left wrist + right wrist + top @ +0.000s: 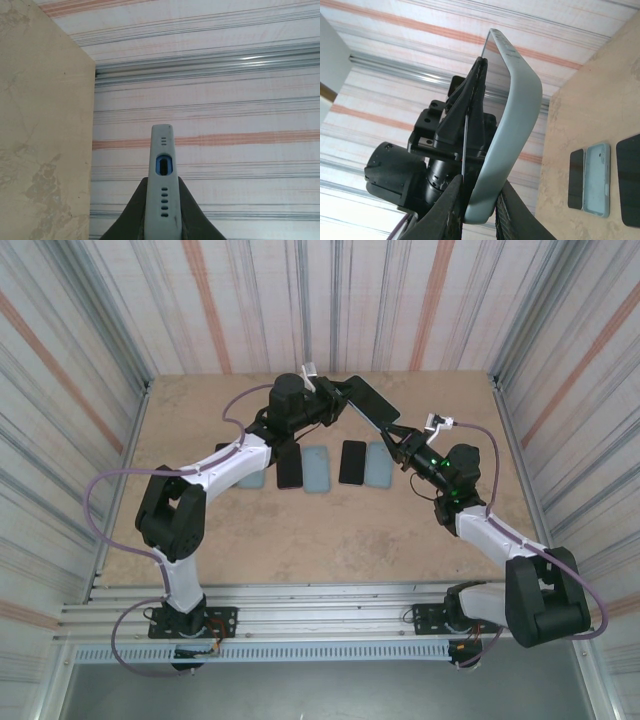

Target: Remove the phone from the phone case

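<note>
spare phones and empty cases lie flat mid-table. beyond them, right gripper opening around the phone case, near end, the phone still flat in it. both hang tilted above the far edge. left gripper clamped on the far end, likely anchoring the peel.

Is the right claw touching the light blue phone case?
Touching. The right wrist view shows the right gripper opening around the phone case at its near end, a finger still against it.

Robot lab cell: striped walls, aluminium rail.
</note>
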Motion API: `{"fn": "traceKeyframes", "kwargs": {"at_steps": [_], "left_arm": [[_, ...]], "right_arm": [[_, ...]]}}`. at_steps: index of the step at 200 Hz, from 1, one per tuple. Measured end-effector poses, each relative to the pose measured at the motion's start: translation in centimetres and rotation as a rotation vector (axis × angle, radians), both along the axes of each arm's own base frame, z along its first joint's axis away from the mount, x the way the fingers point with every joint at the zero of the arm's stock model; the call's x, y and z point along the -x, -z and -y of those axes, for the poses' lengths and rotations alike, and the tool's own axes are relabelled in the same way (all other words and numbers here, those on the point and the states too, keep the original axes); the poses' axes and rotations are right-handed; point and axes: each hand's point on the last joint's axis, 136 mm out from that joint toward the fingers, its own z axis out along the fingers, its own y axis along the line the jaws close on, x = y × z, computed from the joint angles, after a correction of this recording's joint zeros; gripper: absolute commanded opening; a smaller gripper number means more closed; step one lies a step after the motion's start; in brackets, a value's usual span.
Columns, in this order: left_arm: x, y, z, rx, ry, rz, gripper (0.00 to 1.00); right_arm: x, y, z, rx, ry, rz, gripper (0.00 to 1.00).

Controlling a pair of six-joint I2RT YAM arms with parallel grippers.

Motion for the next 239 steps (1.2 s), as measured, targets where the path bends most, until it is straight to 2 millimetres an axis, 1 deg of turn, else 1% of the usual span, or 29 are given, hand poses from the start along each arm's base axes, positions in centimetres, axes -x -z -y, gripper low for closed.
{"fn": "traceKeyframes", "kwargs": {"at_steps": [67, 125, 141, 157, 179, 201, 239], "left_arm": [[0.0, -0.5, 0.2, 0.037, -0.014, -0.015, 0.09], [0.1, -0.7, 0.2, 0.067, -0.017, -0.033, 0.09], [0.0, -0.7, 0.2, 0.070, -0.019, -0.032, 0.08], [0.0, -0.5, 0.1, 0.079, -0.021, -0.045, 0.08], [0.0, 0.2, -0.1, 0.089, -0.025, -0.074, 0.08], [-0.1, 0.4, -0.2, 0.093, -0.028, -0.085, 0.08], [-0.3, 0.4, -0.5, 0.103, -0.035, -0.097, 0.09]], "right_arm": [[0.2, -1.0, -0.1, -0.022, -0.008, 0.035, 0.23], [0.3, -1.3, -0.4, -0.028, -0.018, 0.061, 0.22], [0.2, -1.4, -0.4, -0.029, -0.019, 0.068, 0.24], [0.3, -1.5, -0.5, -0.031, -0.023, 0.076, 0.25], [0.5, -1.1, -1.2, -0.025, -0.058, 0.071, 0.27], [0.6, -0.7, -1.6, -0.020, -0.079, 0.064, 0.26], [0.7, -0.9, -1.7, -0.022, -0.082, 0.075, 0.20]]}}
